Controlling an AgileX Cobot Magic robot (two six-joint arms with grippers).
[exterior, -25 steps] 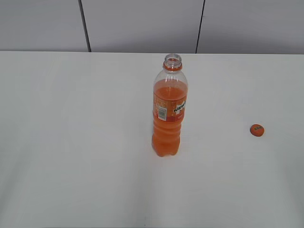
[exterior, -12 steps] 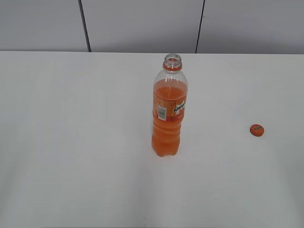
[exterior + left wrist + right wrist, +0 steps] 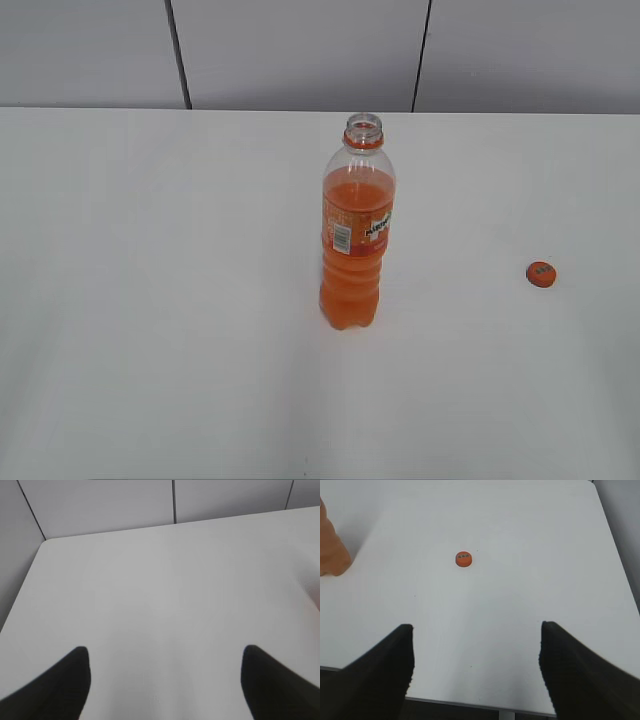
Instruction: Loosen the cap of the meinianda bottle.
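Note:
The meinianda bottle [image 3: 357, 225] stands upright in the middle of the white table [image 3: 150, 300], with orange drink, an orange label and an open neck without cap. Its base shows at the left edge of the right wrist view [image 3: 330, 550]. The small orange cap [image 3: 541, 273] lies on the table to the right of the bottle, also in the right wrist view [image 3: 463, 558]. My left gripper [image 3: 165, 655] is open and empty over bare table. My right gripper [image 3: 476, 630] is open and empty above the table's near edge, well short of the cap. Neither gripper shows in the exterior view.
A grey panelled wall [image 3: 300, 50] runs behind the table. The table's far left corner [image 3: 45, 542] shows in the left wrist view. Its near edge [image 3: 470, 702] and right edge [image 3: 615, 555] show in the right wrist view.

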